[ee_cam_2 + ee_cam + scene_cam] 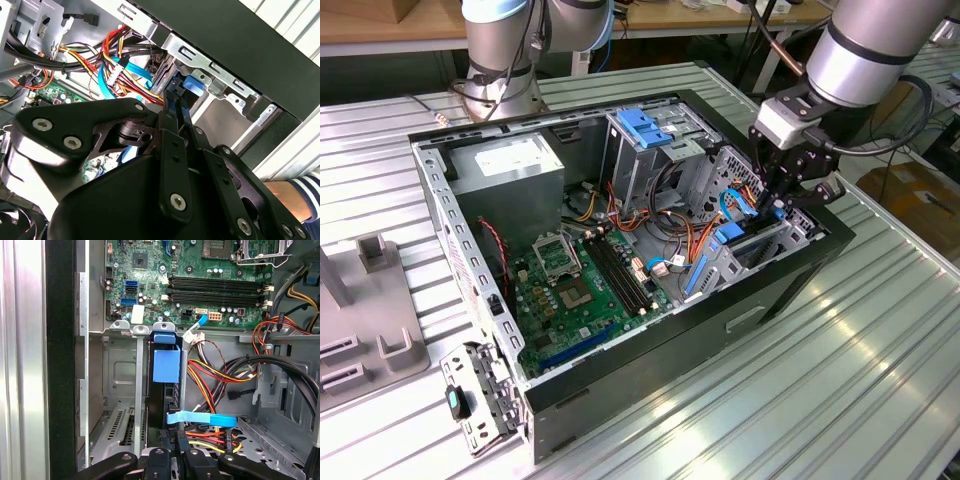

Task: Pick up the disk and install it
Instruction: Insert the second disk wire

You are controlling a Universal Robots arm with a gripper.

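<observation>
In the case's drive bay, gripper fingers clamped on disk, w/ it standing edge-up in slot.

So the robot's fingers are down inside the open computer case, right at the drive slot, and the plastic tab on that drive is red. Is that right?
Not quite: the tab is blue, not red, as the first wrist view shows. The rest holds. In the exterior view the gripper is down inside the open computer case, at the slot where the drive stands on edge.
</observation>
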